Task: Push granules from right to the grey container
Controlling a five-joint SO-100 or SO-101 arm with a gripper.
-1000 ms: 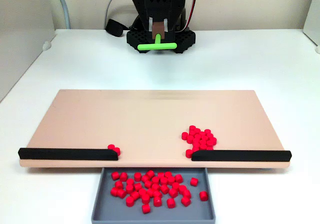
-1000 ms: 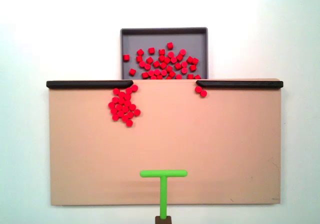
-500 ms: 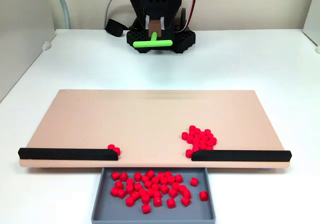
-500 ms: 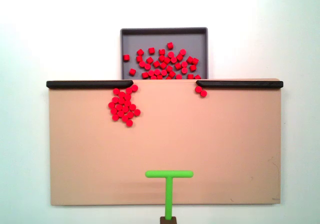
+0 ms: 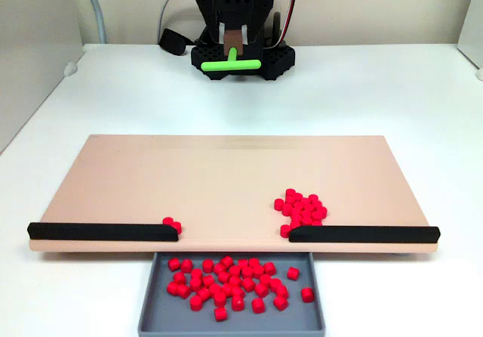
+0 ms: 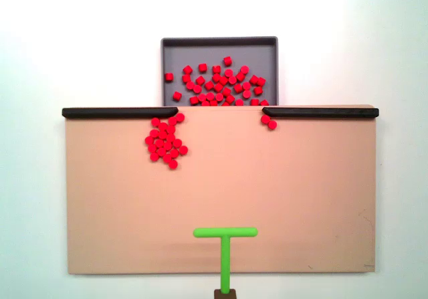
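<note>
Well apart from hand point(image 5: 235, 47): granules point(image 5: 302, 209)

Matt tan board point(image 6: 267, 198); smooth grey plastic container point(image 5: 151, 307); glossy red granules point(image 6: 166, 142).

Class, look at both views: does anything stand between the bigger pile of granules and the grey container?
Yes. A black strip runs along the board edge beside the granules, so straight ahead is blocked. The gap between the strips opens onto the grey container, diagonally from the pile; nothing visible lies there.
</note>
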